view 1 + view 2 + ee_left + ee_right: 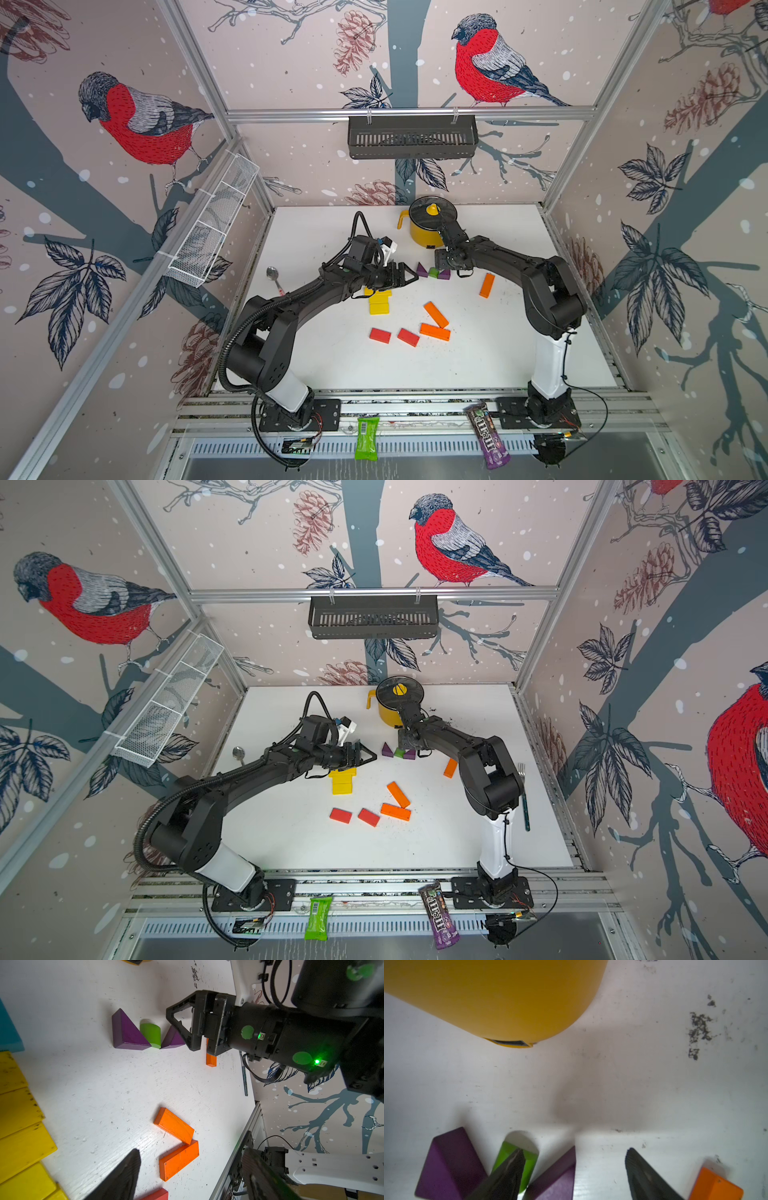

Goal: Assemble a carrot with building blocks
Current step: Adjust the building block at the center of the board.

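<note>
Two purple triangles point(422, 270) point(444, 274) flank a small green piece point(433, 272) at mid-table. My right gripper point(441, 261) points down over them, open. In the right wrist view point(574, 1151) one finger stands in front of the green piece point(508, 1154), and the nearer purple triangle point(556, 1178) lies untouched between the jaws. My left gripper point(409, 276) hovers open and empty point(190, 1150) above stacked yellow blocks point(379, 301), with a teal block point(8, 1030) beside them. Orange blocks point(435, 314) point(434, 331) point(487, 285) and red blocks point(380, 335) point(408, 337) lie loose.
A yellow lidded pot point(430, 230) stands at the back, close behind my right wrist. A spoon point(274, 276) lies at the left, a fork point(524, 796) along the right edge. Two candy wrappers point(367, 438) point(486, 434) lie on the front rail.
</note>
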Robot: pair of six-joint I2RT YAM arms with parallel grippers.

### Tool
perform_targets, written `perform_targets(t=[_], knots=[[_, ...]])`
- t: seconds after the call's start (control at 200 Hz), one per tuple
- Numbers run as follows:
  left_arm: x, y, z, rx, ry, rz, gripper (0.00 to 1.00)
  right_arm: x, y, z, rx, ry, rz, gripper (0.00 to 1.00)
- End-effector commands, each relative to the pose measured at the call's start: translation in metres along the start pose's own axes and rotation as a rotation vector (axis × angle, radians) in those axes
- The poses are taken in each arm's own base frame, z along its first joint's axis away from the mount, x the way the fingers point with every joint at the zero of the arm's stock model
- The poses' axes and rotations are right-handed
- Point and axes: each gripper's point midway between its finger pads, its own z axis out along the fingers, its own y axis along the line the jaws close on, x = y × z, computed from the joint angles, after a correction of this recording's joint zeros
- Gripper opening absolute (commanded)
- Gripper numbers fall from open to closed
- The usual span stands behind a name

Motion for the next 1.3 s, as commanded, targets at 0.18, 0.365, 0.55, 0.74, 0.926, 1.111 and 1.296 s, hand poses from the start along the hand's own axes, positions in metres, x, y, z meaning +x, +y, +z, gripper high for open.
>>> perform_targets(t=[0.18,0.365,0.55,0.74,0.926,1.111,1.296], knots=[[-0.006,-0.006,-0.003,0.015,-0.021,0.024,0.78,0.000,0.002,0.017,0.043,0.029,-0.049,0.82],[-0.007,-0.007,-0.003,0.016,-0.022,0.027,0.78,0.002,0.004,0.020,0.038,0.036,-0.057,0.82],[-0.006,-0.007,-0.002,0.017,-0.020,0.025,0.78,0.002,0.007,0.019,0.025,0.037,-0.064,0.82],[-0.006,-0.007,-0.003,0.016,-0.020,0.027,0.78,0.005,0.011,0.021,0.013,0.042,-0.071,0.84],[-0.006,-0.006,-0.003,0.016,-0.019,0.024,0.78,0.005,0.011,0.020,0.012,0.044,-0.078,0.84],[-0.006,-0.007,-0.002,0.019,-0.020,0.025,0.78,0.003,0.013,0.019,0.008,0.041,-0.078,0.85],[-0.006,-0.005,-0.002,0.016,-0.019,0.024,0.78,-0.009,0.015,-0.002,-0.003,-0.006,-0.069,0.86]])
